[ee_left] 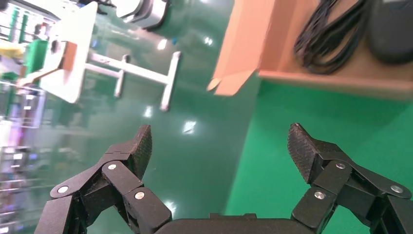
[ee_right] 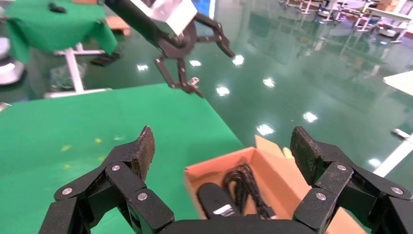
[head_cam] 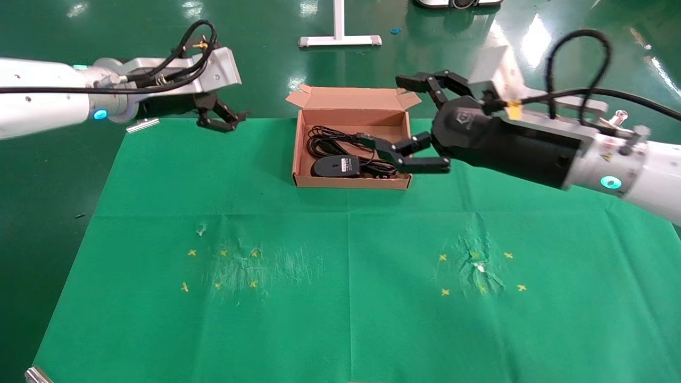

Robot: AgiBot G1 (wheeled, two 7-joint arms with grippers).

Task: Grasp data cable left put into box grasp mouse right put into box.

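The brown cardboard box stands at the far middle of the green table, flaps open at its far edge. Inside lie the black mouse, white label up, and the coiled black data cable behind it. My right gripper is open and empty, hovering over the box's right end. My left gripper is open and empty, held above the table's far edge, left of the box. The left wrist view shows its gripper, the box, cable and mouse. The right wrist view shows its gripper above the box, mouse and cable.
A metal clamp sits at the table's far left corner. Yellow crosses and scuffed patches mark the cloth at near left and near right. A white stand base is on the floor beyond the box.
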